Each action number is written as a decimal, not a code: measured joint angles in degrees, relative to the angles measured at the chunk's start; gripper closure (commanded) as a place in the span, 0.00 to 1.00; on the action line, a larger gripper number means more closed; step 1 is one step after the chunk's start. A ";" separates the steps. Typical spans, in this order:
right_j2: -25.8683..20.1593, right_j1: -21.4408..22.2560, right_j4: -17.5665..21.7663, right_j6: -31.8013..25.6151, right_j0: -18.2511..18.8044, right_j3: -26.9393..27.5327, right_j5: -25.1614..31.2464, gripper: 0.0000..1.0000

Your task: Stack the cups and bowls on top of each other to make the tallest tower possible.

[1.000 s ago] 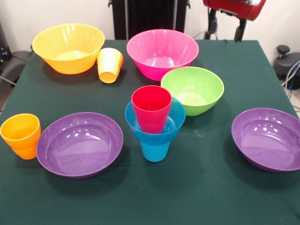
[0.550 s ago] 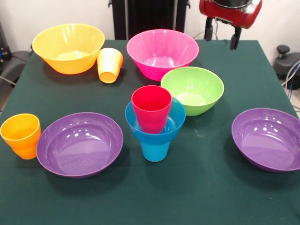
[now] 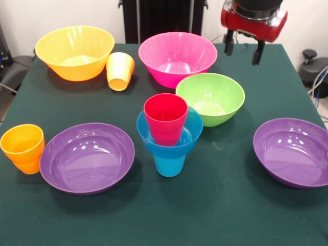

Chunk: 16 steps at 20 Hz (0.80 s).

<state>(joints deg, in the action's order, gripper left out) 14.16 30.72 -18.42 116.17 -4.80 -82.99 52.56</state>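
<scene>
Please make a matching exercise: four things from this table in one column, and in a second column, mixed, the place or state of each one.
Things
1. red cup
2. yellow cup
3. orange cup
4. hand

Places or states
A. between the orange-yellow bowl and the pink bowl
B. open, above the table's far side, holding nothing
C. standing in the small blue bowl
D. beside a purple bowl, at the table's edge

Pairs: 1-C, 2-A, 3-D, 4-B
</scene>
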 measured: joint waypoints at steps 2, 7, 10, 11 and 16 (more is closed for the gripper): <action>0.02 -0.55 0.00 0.05 -0.22 -0.12 -1.12 0.00; 0.07 -1.76 -0.01 0.22 -0.52 -0.36 -3.52 0.00; 0.17 -2.44 -0.01 0.57 -0.57 -0.38 -4.89 0.00; 0.19 -2.55 0.00 0.65 -0.58 -0.39 -5.18 0.00; 0.22 -3.53 -0.04 1.28 -0.66 -0.63 -7.64 0.00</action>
<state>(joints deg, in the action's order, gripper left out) 14.38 27.19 -18.46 117.45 -5.46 -83.62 44.92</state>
